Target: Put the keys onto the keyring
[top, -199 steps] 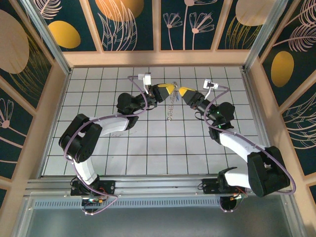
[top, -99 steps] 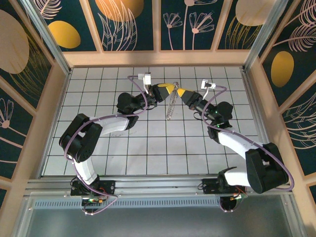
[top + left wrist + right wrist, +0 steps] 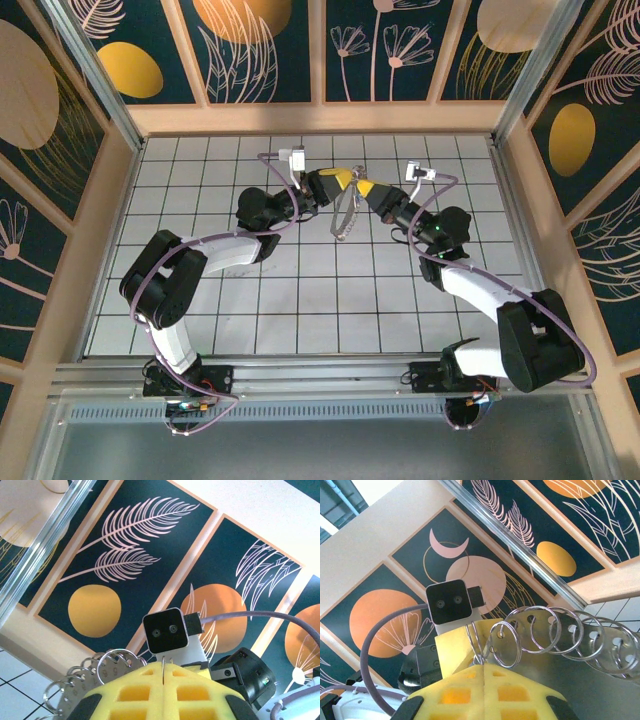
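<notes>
Where the 2 black-and-white arms rise from the near edge of the white tiled table [image 3: 330, 300], they arch toward its far middle and meet. The yellow-padded right gripper [image 3: 364, 187] has slid left since 1 second ago, when bare tile showed between the 2 tips; it now touches the yellow-padded left gripper [image 3: 346, 180]. Its jaws, partly apart then, are now pressed together on the wire. The left gripper has kept its place, clamped on the same wire.

The thin silver wire keyring [image 3: 343, 215] hangs between and just below both tips, above the tiles. Earlier it dangled as a nearly straight strand; now it bows into a narrow loop.

In the left wrist view the wire runs up from the seam of the closed pads of the left gripper [image 3: 164, 672], with a cluster of small split rings of the keyring [image 3: 112, 662] to the left. In the right wrist view the right gripper [image 3: 482, 672] pinches several wire turns, and the keyring [image 3: 555, 627] strings away rightward as a row of overlapping shiny rings.

Beyond stand dark teal wall panels [image 3: 290, 70] painted with orange discs and pale leaves.
</notes>
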